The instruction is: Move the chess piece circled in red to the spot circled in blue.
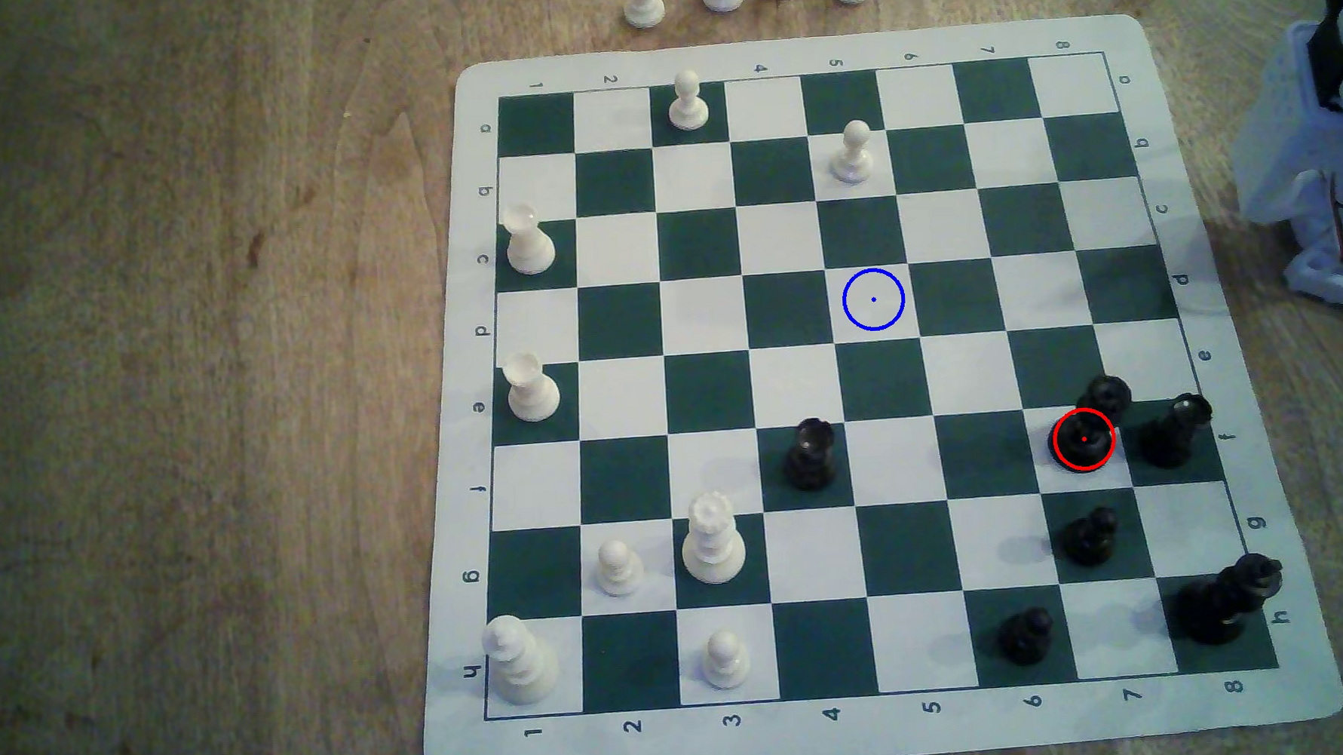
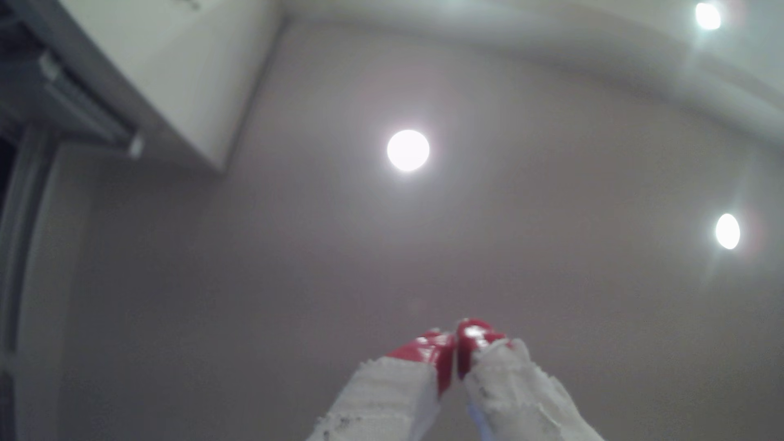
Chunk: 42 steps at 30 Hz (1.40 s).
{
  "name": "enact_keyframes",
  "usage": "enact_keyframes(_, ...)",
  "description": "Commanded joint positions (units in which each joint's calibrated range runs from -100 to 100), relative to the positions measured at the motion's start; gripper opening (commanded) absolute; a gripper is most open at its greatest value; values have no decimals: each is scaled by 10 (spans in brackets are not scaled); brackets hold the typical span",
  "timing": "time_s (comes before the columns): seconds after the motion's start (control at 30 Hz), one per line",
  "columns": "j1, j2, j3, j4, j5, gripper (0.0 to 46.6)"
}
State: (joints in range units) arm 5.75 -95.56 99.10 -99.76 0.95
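Observation:
In the exterior view, the chess piece circled in red (image 1: 1086,434) is a black piece with a wide round base. It stands on a pale square near the board's right edge. The spot circled in blue (image 1: 873,299) is a bare pale square near the middle of the green-and-cream board (image 1: 795,47), up and to the left of the piece. In the wrist view my gripper (image 2: 455,339) points up at a ceiling. Its red-tipped fingers (image 2: 424,350) are shut together with nothing between them. The arm's white and black base (image 1: 1341,160) sits off the board at the exterior view's right edge.
A black piece (image 1: 1173,434) stands close on the circled piece's right. A black pawn (image 1: 1091,535) is just below it and another black piece (image 1: 809,454) is further left. A white pawn (image 1: 853,152) stands two squares above the blue ring. Several white pieces line the left side.

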Motion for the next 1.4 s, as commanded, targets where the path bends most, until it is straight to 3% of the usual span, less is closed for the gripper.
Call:
enact_keyframes(0.0,-4,-2,8,0,3,2)
enact_keyframes(0.83,-3,-2,8,16,3,2)
enact_keyframes(1.03,-18,-3,9,269,4,5)
enact_keyframes(1.07,-63,-2,9,344,14,7)
enact_keyframes(1.13,-106,-1,8,431,74,2)
enact_keyframes(1.2,-145,-1,7,538,87,2)
enact_keyframes(1.3,-155,-1,-34,728,77,2)
enact_keyframes(1.37,-148,7,-151,974,24,3)
